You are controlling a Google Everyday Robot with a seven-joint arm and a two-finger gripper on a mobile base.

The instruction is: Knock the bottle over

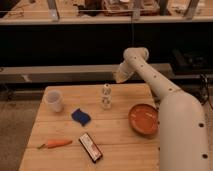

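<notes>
Upright whitish bottle (pixel 106 96), tool (pixel 120 76) beside.

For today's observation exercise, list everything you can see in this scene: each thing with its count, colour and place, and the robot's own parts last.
bottle: one, whitish, upright at the table's far middle.
cup: one, white, far left of the table.
sponge: one, blue, between cup and bottle, nearer the camera.
carrot: one, orange, near left edge.
snack packet: one, dark with red and white, near middle.
bowl: one, reddish-orange, right side.
table: one, light wood.
arm: one, white, reaching in from the right.
gripper: one, pale, above the table, right of the bottle.
</notes>
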